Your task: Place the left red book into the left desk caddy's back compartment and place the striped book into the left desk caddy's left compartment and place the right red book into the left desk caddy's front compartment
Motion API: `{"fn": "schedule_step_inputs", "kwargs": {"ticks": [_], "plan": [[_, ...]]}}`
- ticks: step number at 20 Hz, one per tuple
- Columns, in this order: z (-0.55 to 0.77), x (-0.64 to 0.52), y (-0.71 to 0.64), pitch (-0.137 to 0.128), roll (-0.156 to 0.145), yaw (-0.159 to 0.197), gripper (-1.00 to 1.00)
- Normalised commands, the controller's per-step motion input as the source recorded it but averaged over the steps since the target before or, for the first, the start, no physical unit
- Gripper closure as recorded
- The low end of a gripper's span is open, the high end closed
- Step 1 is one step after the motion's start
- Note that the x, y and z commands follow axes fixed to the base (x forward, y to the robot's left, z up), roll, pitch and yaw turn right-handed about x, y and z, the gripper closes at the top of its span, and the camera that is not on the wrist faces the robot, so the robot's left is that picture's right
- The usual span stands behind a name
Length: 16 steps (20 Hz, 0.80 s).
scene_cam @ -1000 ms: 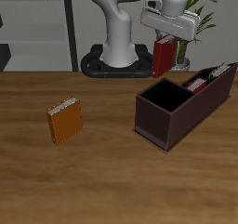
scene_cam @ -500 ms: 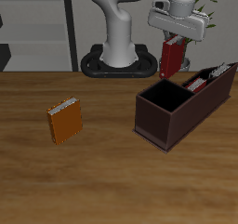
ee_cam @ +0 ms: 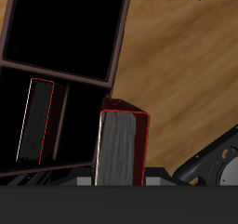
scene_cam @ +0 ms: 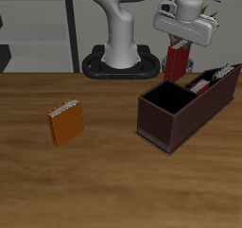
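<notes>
The hand [scene_cam: 179, 44] now sits closer to the left desk caddy [scene_cam: 185, 109] than a second ago, carrying the red book [scene_cam: 177, 60] with it. That book now hangs upright in the hand's grip beside the caddy's long side, toward the counter's back edge, clear of the counter.

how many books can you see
4, maybe more hidden. An orange book lies on the table; a red book hangs in the tool; two more stand in caddy slots.
</notes>
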Motion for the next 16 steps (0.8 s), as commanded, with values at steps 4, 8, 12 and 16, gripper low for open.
{"fn": "schedule_step_inputs", "kwargs": {"ticks": [4, 8, 12, 16], "plan": [[-0.05, 0.04, 0.12, 0.014, 0.030, -0.003, 1.00], [0.03, -0.03, 0.16, -0.011, 0.030, 0.003, 1.00], [0.09, 0.03, 0.04, -0.010, 0.008, -0.009, 1.00], [0.09, 0.01, 0.00, -0.028, -0.001, -0.015, 1.00]]}}
